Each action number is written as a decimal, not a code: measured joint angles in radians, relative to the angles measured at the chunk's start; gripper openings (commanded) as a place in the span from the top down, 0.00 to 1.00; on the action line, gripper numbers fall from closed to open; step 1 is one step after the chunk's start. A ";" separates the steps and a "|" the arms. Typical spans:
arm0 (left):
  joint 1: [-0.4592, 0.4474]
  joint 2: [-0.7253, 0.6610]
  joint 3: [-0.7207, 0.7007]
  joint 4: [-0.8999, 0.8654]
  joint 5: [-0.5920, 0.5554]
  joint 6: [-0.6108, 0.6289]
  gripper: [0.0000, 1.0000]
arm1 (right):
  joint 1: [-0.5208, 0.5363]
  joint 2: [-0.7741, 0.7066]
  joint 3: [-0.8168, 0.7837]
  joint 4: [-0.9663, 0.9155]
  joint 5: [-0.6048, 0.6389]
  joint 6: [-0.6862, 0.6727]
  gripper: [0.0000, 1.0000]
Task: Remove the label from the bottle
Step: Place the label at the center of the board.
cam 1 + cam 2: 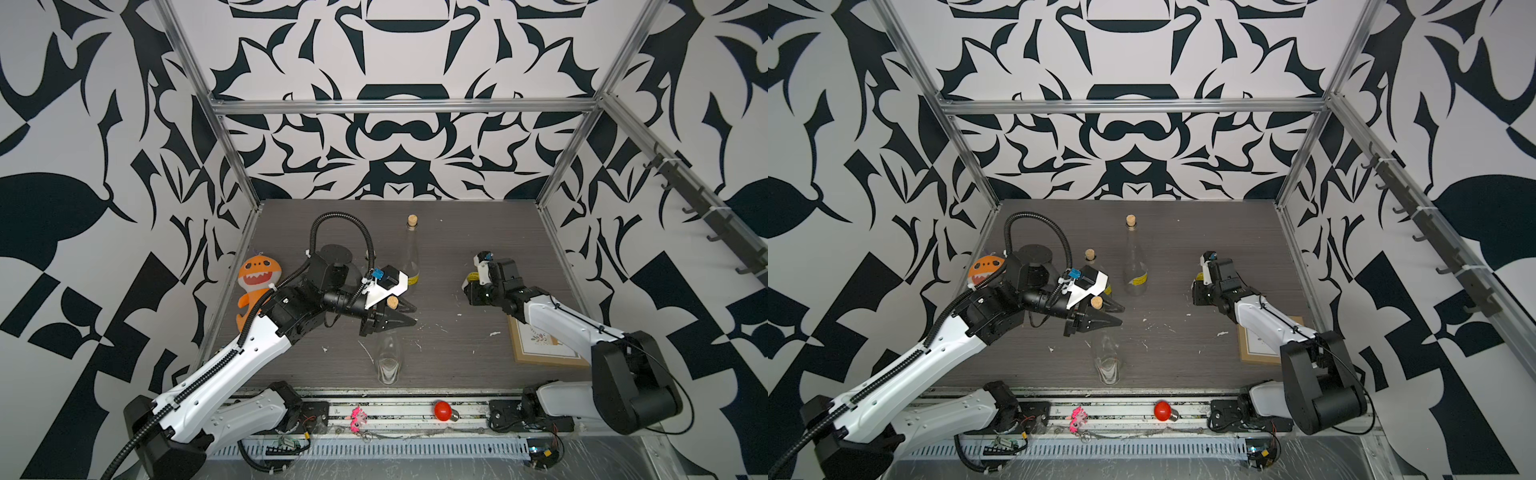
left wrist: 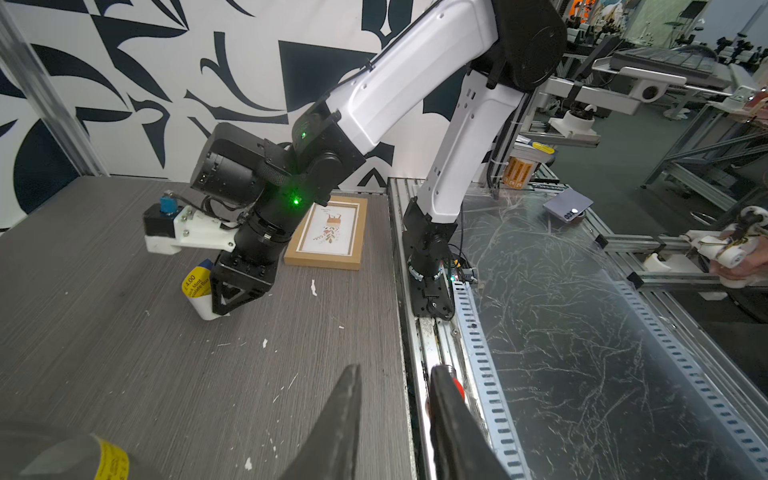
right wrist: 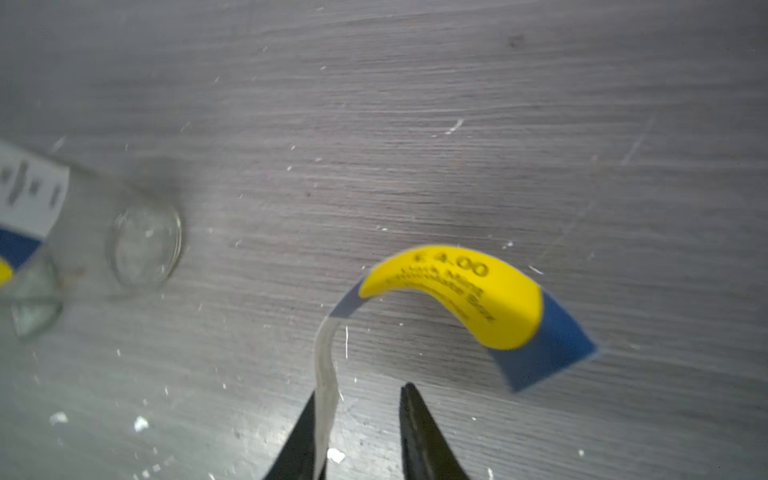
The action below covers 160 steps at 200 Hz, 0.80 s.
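Sticking to one finger of the parted right pincer, the peeled label may never drop; left pincer clamps the bottle.

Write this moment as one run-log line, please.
left tool: shut on bottle | right tool: open, label stuck to it | label: off bottle
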<state>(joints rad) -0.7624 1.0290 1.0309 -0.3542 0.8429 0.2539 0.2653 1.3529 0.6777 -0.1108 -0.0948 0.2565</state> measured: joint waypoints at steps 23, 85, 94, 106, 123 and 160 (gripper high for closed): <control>0.000 -0.008 -0.012 0.010 -0.011 -0.003 1.00 | 0.000 0.043 0.041 0.003 0.071 -0.013 0.44; 0.000 -0.032 -0.026 0.045 -0.044 -0.016 1.00 | 0.000 0.109 0.086 -0.002 0.150 -0.027 0.24; -0.001 -0.032 -0.027 0.051 -0.055 -0.019 1.00 | 0.000 0.115 0.094 -0.012 0.146 -0.026 0.24; -0.001 -0.032 -0.030 0.060 -0.064 -0.022 1.00 | 0.000 0.119 0.106 -0.026 0.142 -0.026 0.24; -0.001 -0.032 -0.039 0.073 -0.075 -0.023 1.00 | 0.000 0.119 0.131 -0.082 0.168 -0.023 0.24; -0.002 -0.031 -0.045 0.077 -0.082 -0.030 1.00 | 0.000 0.153 0.267 -0.263 0.283 -0.014 0.20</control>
<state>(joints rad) -0.7643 0.9977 0.9855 -0.2768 0.7612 0.2241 0.2649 1.5059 0.9451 -0.3740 0.1883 0.2420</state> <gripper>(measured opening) 0.297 0.785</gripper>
